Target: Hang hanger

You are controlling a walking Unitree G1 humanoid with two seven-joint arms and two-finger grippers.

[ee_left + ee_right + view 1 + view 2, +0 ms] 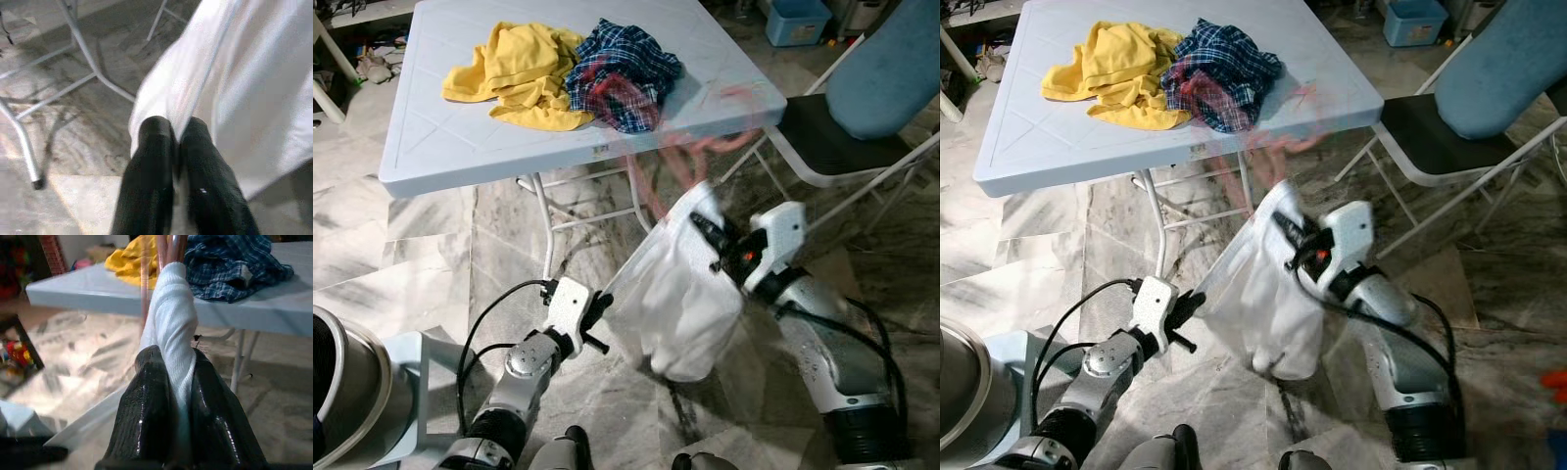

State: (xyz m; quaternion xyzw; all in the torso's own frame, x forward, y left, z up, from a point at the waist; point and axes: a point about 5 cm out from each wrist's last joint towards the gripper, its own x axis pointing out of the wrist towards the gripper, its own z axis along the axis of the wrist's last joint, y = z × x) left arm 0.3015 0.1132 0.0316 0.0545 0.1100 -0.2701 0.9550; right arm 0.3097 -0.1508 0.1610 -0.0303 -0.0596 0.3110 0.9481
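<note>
1. I see the white folding table (460,147) across the upper left of the head views, standing on a marbled floor (401,264).
2. A folding chair (832,147) with a dark seat and a blue-grey back stands at the upper right, just beside the table's corner.
3. On the tabletop a yellow garment (524,69) lies crumpled, touching a blue plaid shirt (626,64) on its right.
4. A white garment (680,294) hangs in the lower centre of the frame, held up between my two grippers, in front of the table's near edge.
5. The hanger (690,157), pinkish and badly motion-blurred, shows at the top of the white garment, smeared against the table's edge; in the right wrist view its thin bars (168,247) rise from the bunched cloth. Its exact shape I cannot make out.
6. My right gripper (713,233) sits right of centre at the garment's top, its two fingers closed tight around the bunched white fabric, clear in the right wrist view (178,377).
7. My left gripper (599,311) is at the lower left of centre, pinching the garment's left edge; in the left wrist view its fingers (156,142) are pressed together with the cloth's hem between them.
</note>
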